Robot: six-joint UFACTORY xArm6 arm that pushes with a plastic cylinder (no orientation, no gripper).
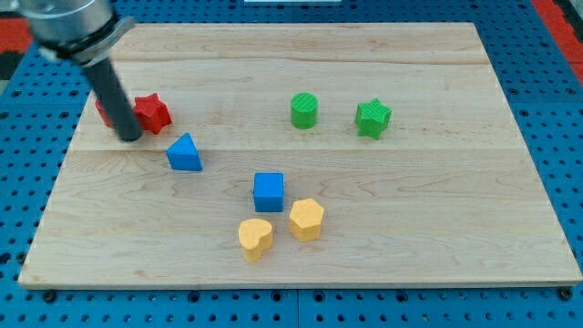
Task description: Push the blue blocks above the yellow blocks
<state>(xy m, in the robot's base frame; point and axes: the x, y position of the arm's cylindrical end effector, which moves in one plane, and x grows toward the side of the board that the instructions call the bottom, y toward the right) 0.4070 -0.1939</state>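
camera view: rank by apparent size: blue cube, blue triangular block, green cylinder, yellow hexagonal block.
1. Blue triangular block and yellow hexagonal block: look alike, no ranking.
2. Blue cube: slightly smaller, close call.
3. Green cylinder: smallest, though it sits nearer the view's top, possibly farther from the camera, so unsure.

A single camera looks down at a slant on the wooden board [383,246] from beyond its near edge, facing toward the far edge. It stands close enough that the board nearly fills the frame, its four corners all in sight, with blue pegboard [565,137] showing around it.
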